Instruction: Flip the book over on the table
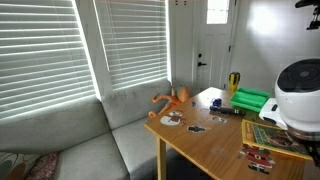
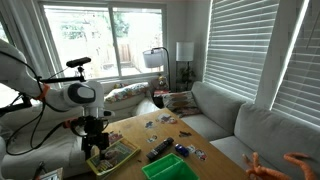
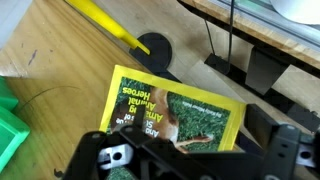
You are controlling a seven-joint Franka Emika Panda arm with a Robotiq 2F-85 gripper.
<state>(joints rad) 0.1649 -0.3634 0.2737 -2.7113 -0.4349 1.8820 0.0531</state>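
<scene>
The book (image 3: pixel 185 112) lies flat on the wooden table (image 3: pixel 50 70), yellow-bordered cover with a green picture facing up. It sits near the table's edge in both exterior views (image 1: pixel 275 138) (image 2: pixel 116 152). My gripper (image 3: pixel 190 155) hangs just above the book's near edge, its dark fingers spread to either side with nothing between them. In an exterior view the gripper (image 2: pixel 97 143) is low over the book's corner, below the white arm. The table also shows in both exterior views (image 1: pixel 200 150) (image 2: pixel 140 133).
A bright green ridged box (image 1: pixel 250 98) (image 2: pixel 165 168) stands next to the book. Small picture cards (image 1: pixel 195 126) (image 2: pixel 160 124) and a black remote-like bar (image 2: pixel 160 150) lie on the table. A grey sofa (image 1: pixel 90 140) runs alongside.
</scene>
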